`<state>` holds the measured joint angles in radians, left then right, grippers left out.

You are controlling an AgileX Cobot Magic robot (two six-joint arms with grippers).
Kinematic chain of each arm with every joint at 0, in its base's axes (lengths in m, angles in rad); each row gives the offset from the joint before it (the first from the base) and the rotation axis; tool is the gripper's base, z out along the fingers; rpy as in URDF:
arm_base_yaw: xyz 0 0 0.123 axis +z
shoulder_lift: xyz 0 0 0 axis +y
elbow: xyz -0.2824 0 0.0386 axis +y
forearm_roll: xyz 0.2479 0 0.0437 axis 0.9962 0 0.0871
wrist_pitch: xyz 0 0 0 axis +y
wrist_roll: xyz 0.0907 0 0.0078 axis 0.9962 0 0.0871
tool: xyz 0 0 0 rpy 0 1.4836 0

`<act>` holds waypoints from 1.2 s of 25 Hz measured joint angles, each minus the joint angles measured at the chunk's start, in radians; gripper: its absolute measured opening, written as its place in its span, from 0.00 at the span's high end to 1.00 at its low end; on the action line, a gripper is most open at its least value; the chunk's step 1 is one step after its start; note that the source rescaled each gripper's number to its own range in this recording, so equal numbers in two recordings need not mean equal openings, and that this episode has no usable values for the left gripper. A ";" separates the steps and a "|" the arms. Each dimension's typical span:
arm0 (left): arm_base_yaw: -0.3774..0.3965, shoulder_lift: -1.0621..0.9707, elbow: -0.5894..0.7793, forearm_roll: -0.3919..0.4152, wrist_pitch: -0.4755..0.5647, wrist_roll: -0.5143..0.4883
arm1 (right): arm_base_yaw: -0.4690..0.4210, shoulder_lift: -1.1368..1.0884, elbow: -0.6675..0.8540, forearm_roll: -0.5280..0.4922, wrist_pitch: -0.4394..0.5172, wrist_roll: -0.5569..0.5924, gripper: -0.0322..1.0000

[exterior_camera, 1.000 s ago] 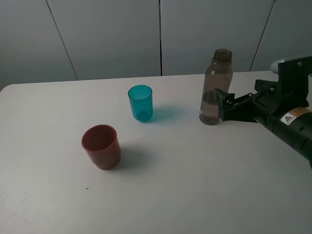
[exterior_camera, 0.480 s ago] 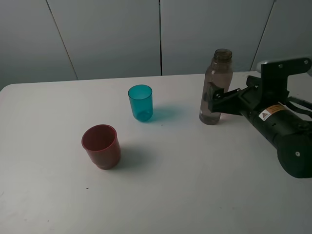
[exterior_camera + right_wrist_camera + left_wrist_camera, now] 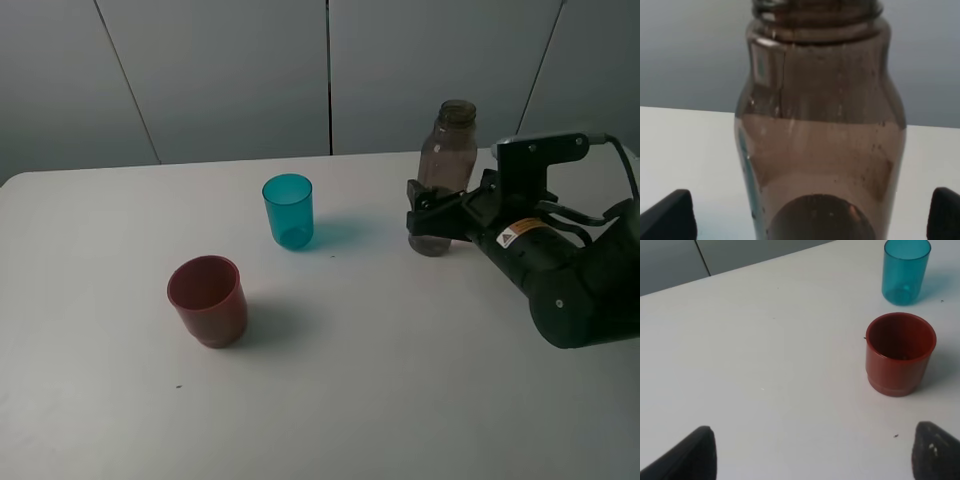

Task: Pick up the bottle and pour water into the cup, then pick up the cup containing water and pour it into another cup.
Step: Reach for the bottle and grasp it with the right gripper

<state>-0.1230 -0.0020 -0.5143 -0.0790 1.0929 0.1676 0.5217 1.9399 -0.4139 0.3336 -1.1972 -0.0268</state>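
Observation:
The tall smoky bottle (image 3: 447, 150) stands upright at the back right of the table, with water in its lower part. My right gripper (image 3: 434, 219) is open, and its fingers straddle the bottle's lower body. In the right wrist view the bottle (image 3: 820, 130) fills the frame between the two fingertips (image 3: 667, 216), with a gap on each side. The teal cup (image 3: 288, 210) stands to the left of the bottle. The red cup (image 3: 208, 300) sits nearer the front left. My left gripper (image 3: 812, 460) is open above bare table, short of the red cup (image 3: 900, 354) and the teal cup (image 3: 905, 271).
The white table (image 3: 400, 390) carries only the bottle and the two cups. Grey wall panels (image 3: 230, 70) rise behind its far edge. The right arm's dark body (image 3: 570, 270) stretches over the table's right side.
My right gripper has moved left toward the bottle, and its open fingers now stand on either side of the bottle's lower body. Neither the bottle nor the cups have moved.

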 joint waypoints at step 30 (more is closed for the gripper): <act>0.000 0.000 0.000 0.000 0.000 0.000 | -0.012 0.156 -0.192 0.053 0.030 -0.047 0.83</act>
<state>-0.1230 -0.0020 -0.5143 -0.0790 1.0929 0.1676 0.5100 2.0955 -0.6058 0.3870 -1.1672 -0.0734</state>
